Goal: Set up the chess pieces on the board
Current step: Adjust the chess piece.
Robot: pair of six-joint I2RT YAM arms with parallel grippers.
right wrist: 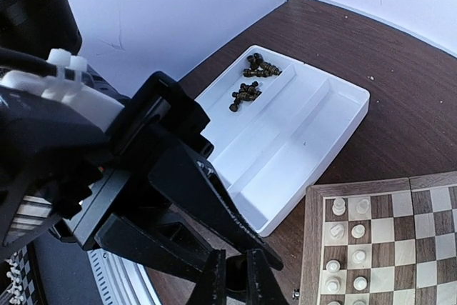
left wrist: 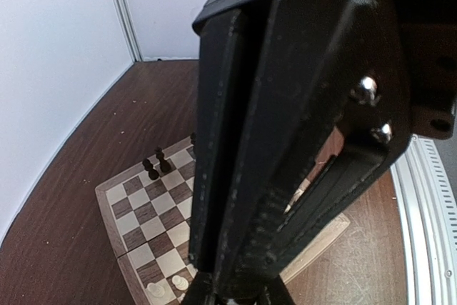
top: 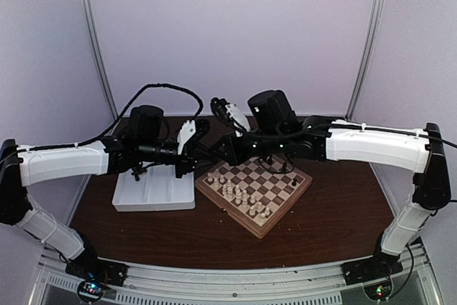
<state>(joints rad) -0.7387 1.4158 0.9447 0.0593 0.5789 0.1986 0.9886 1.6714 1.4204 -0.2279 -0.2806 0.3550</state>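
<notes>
Both grippers meet just above the left corner of the board (top: pixel 227 212). My left gripper (top: pixel 203 153) (left wrist: pixel 235 292) is shut, its long black fingers converging on a small dark chess piece (right wrist: pixel 238 271). My right gripper (top: pixel 220 151) (right wrist: pixel 235 253) is shut on the same piece from the other side. Three dark pieces (left wrist: pixel 153 166) stand at the board's far edge (top: pixel 291 175). More dark pieces (right wrist: pixel 250 80) lie heaped in a corner of the white tray (right wrist: pixel 300 126). In the left wrist view the held piece is hidden by the fingers.
Cream-white pieces (top: pixel 239 194) (right wrist: pixel 346 248) fill the board's near-left rows. The white tray (top: pixel 153 194) sits on the brown table left of the board, close to its rim (right wrist: pixel 308 248). White walls enclose the table at the back and sides.
</notes>
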